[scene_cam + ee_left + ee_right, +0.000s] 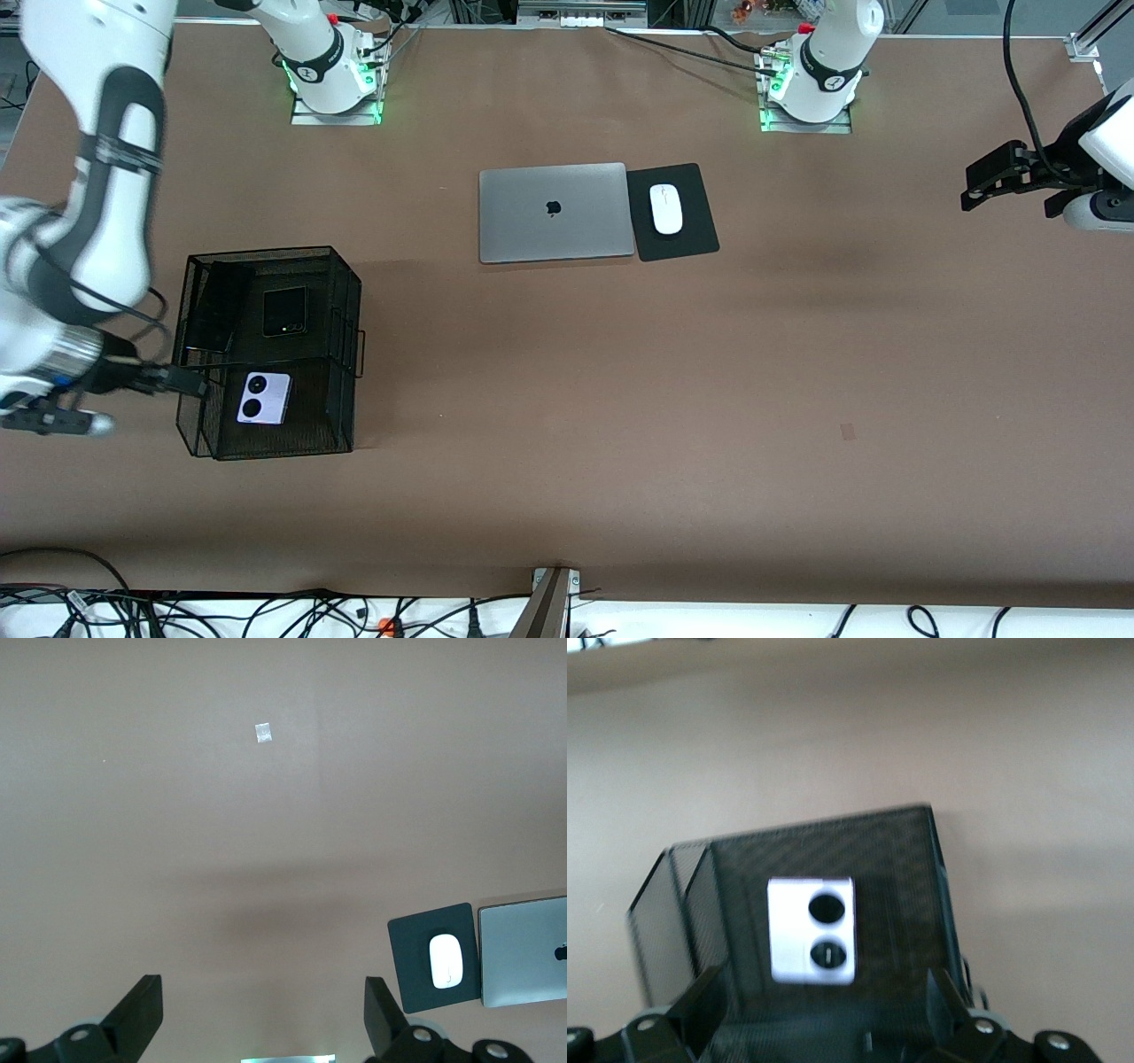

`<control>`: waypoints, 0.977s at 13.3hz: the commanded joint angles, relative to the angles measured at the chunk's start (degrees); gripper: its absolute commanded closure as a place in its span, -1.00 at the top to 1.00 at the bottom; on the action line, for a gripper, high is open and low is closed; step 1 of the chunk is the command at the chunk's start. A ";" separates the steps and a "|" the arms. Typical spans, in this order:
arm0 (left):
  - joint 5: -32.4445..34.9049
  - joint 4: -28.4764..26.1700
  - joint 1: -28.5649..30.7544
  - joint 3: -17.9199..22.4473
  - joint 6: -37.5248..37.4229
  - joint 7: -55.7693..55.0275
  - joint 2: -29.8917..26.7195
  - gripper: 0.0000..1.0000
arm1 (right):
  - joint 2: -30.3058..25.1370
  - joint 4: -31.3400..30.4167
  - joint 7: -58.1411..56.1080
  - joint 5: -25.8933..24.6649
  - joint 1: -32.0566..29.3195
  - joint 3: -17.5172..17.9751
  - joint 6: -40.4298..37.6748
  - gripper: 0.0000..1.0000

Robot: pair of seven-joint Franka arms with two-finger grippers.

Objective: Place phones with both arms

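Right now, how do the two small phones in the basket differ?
The lilac-white phone is pale with two black circles; the small black phone is dark and plain. The lilac-white phone lies nearer the front camera, the black one farther. Both are squarish and lie in the black mesh basket.

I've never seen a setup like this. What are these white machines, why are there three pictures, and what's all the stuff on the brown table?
These are two robot arms bolted to one table. The big picture looks down from across the table; the other two come from cameras on each arm's wrist.

On the table sit a closed silver laptop and, beside it, a white mouse on a black pad. Toward the right arm's end stands a black mesh basket holding a lilac-white phone and a small black phone.

The right gripper, jaws open, is at the basket's edge, holding nothing. The left gripper waits open and empty above the table at its own end.
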 commanded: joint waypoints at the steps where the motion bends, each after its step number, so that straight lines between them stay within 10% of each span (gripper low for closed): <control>1: -0.11 0.22 -6.98 7.20 0.45 0.54 -1.36 1.00 | -1.11 6.30 2.77 1.26 -0.34 -4.79 -14.84 0.99; 10: -0.72 -4.43 -9.05 9.10 6.07 1.33 -1.01 1.00 | -7.79 19.40 23.47 2.58 -3.41 -5.79 -31.23 0.99; 13: -0.81 -3.82 -8.87 9.18 5.90 1.33 -1.10 1.00 | -7.97 29.23 30.21 -2.57 -13.48 8.13 -37.29 1.00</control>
